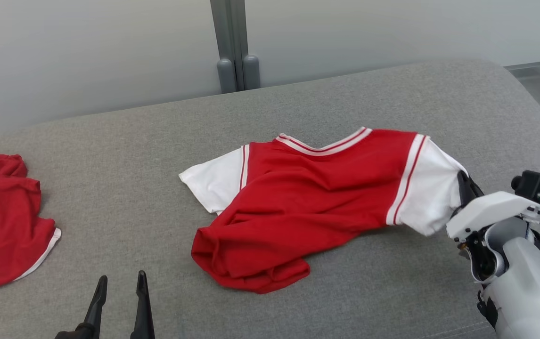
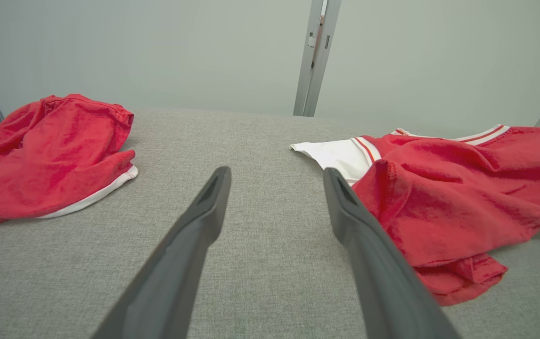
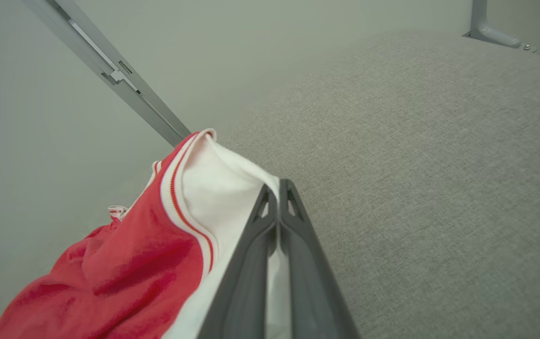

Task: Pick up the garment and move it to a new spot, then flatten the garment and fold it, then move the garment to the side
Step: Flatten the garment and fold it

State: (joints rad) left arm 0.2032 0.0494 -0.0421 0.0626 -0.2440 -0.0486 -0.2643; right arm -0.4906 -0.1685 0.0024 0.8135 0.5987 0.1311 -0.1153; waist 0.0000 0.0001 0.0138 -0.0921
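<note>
The shirt [image 1: 298,197] lies rumpled on the pad [image 1: 345,103]. 1 of its 2 white sleeves [image 1: 432,193] is lifted and pinched in our right gripper [image 3: 278,184], whose 2 fingers press together on the cloth. The red body trails from those fingers toward our left gripper [image 1: 121,278], which is spread wide and holds nothing, with the hem near its right finger. Past its left finger we see a 2nd red garment [image 1: 1,221]. Behind the grey pad stand a pale wall [image 1: 86,56] and a grey post [image 1: 234,42].

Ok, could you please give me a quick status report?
Right gripper jaws shut on jersey sleeve. Left gripper jaws open, empty. Other red garment left, apart.
</note>
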